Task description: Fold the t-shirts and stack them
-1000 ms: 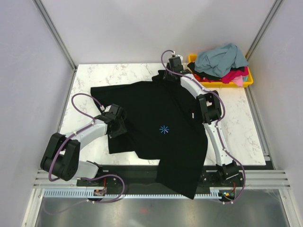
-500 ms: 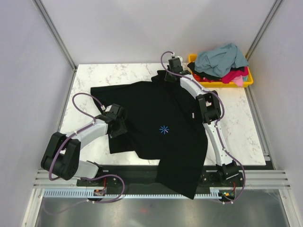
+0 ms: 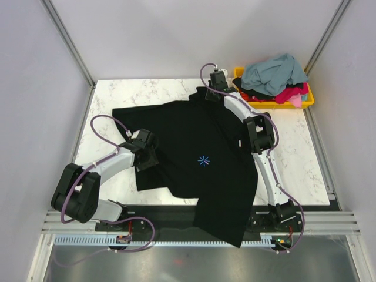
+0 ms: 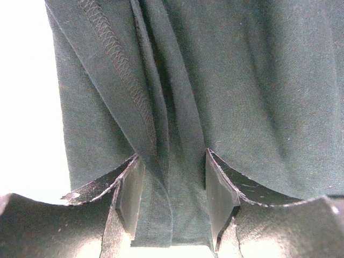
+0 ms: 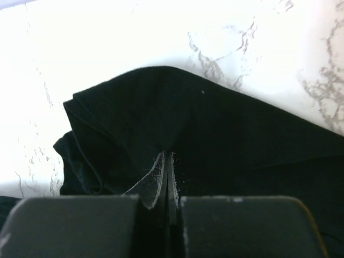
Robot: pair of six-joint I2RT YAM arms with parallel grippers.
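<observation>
A large black t-shirt (image 3: 200, 135) with a light-blue starburst mark (image 3: 203, 161) lies spread on the marble table (image 3: 141, 89), its lower part hanging over the near edge. My right gripper (image 3: 212, 93) is at the shirt's far edge, shut on a pinch of black cloth (image 5: 242, 150); the right wrist view shows the fingertips (image 5: 167, 161) pressed together. My left gripper (image 3: 148, 157) sits on the shirt's left edge. Its jaws stand apart in the left wrist view (image 4: 171, 177), straddling a pleated fold of the shirt (image 4: 242, 80).
A yellow bin (image 3: 276, 104) at the back right holds a heap of t-shirts, grey-blue (image 3: 273, 73) on top, magenta-red (image 3: 291, 94) and pink (image 3: 298, 101) below. Grey walls enclose the table on three sides. Bare marble (image 3: 294, 158) shows right of the shirt.
My right gripper has closed on the black cloth at the shirt's far edge. The left gripper and the shirt have stayed as they were.
</observation>
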